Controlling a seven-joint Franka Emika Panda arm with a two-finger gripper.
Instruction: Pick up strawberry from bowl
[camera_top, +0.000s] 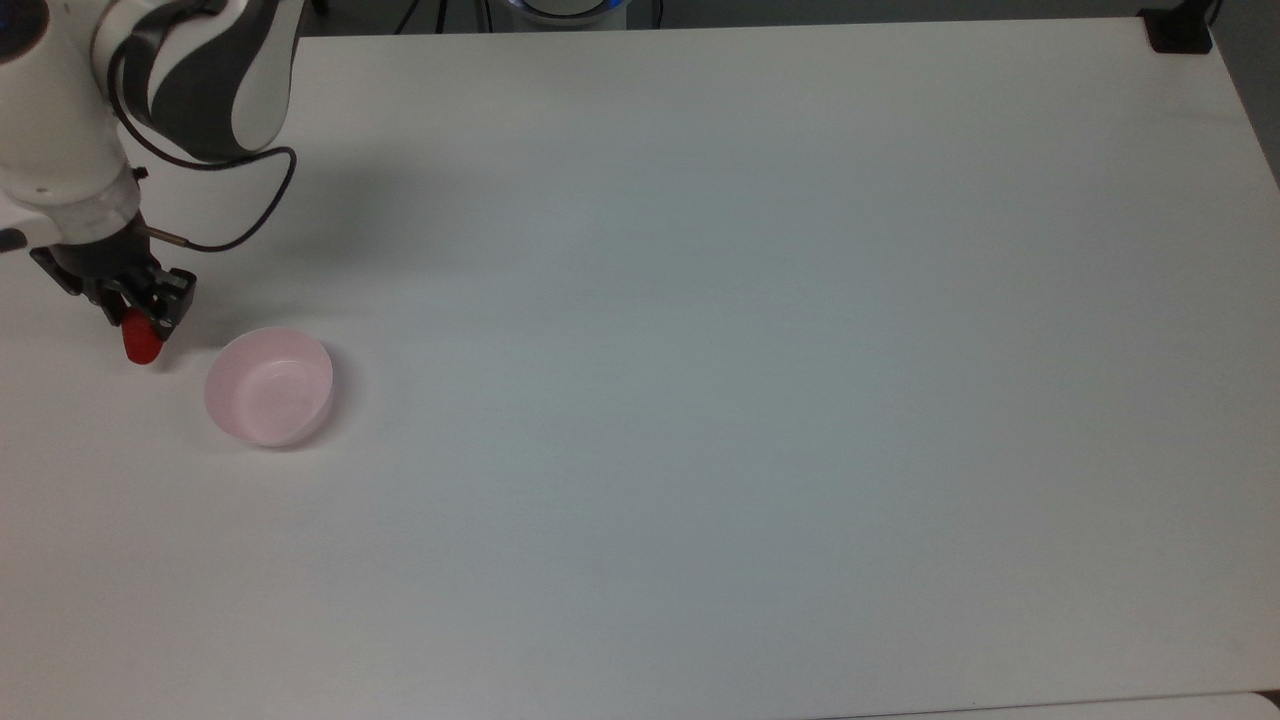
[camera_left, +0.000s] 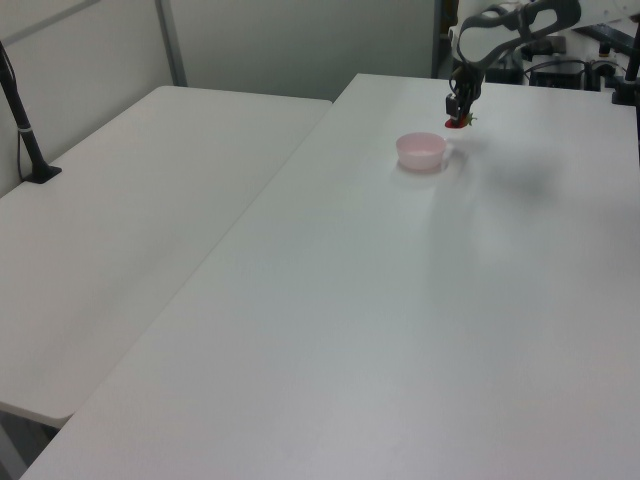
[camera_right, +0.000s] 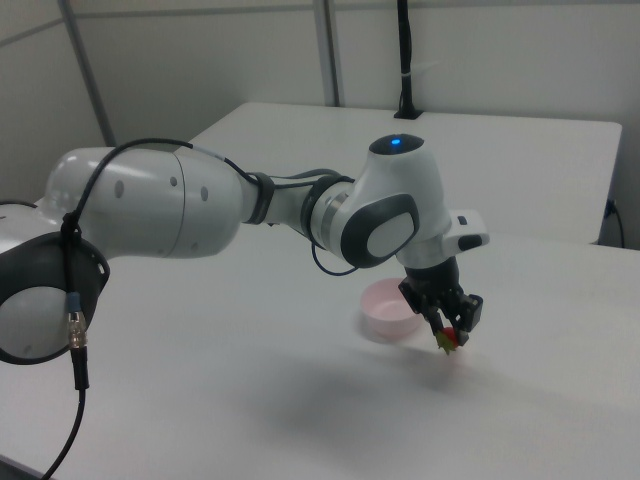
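Observation:
The pale pink bowl (camera_top: 268, 386) (camera_left: 421, 151) (camera_right: 389, 310) stands empty on the white table (camera_top: 700, 350). The red strawberry (camera_top: 141, 340) (camera_left: 453, 122) (camera_right: 450, 338) hangs in my gripper (camera_top: 140, 318) (camera_left: 456, 116) (camera_right: 452, 330), which is half open around it. In the top view the gripper is to the left of the bowl and clear of its rim. In the right view the strawberry's green cap points down, a little above the table, just to the right of the bowl.
The arm's black cable (camera_top: 230, 225) loops over the table behind the bowl. A second white table (camera_left: 130, 220) stands at the left view's left, with a black post (camera_left: 25, 130) on it. A black clamp (camera_top: 1180, 30) sits at the top view's far right corner.

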